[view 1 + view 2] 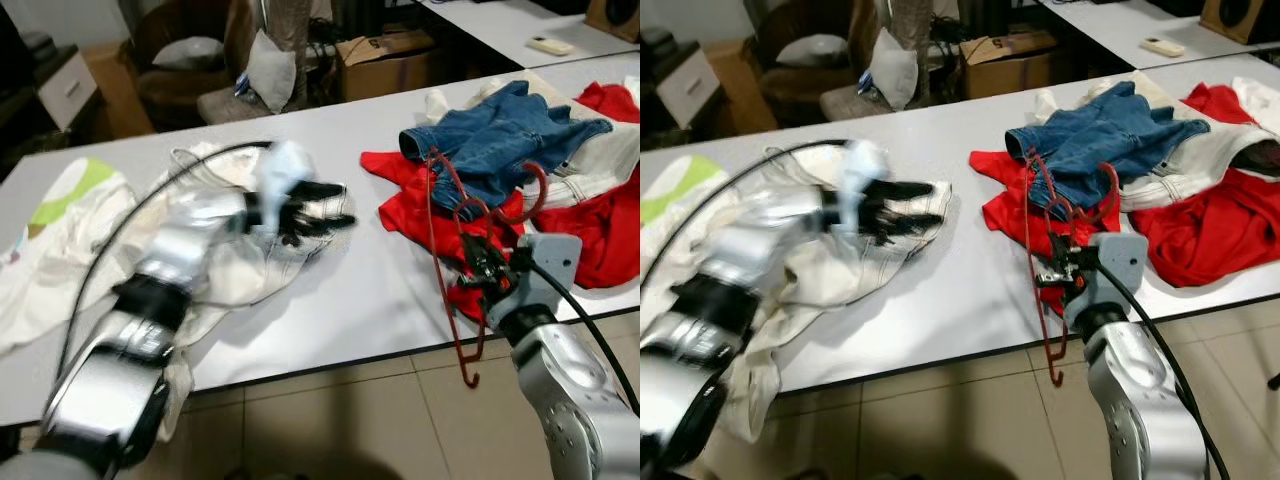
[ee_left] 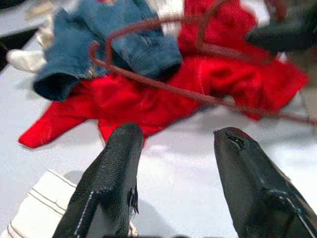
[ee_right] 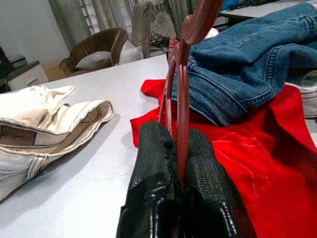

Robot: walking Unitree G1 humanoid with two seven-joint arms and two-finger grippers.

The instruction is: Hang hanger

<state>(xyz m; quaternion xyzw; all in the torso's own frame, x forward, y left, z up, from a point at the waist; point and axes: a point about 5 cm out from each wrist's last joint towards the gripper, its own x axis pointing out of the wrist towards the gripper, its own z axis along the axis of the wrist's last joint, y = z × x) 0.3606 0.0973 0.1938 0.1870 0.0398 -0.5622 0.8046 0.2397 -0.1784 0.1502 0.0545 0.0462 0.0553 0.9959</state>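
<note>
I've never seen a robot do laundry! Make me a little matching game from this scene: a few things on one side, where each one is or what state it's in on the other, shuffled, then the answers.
Things:
1. red hanger
2. denim jacket
3. left gripper
4. cream trousers

Places or states:
A. lying on top of the red garment
B. open, above the pale clothes
C. clamped between the fingers of the right gripper
D. spread over the table on the robot's left side

Pairs: 1-C, 2-A, 3-B, 4-D
</note>
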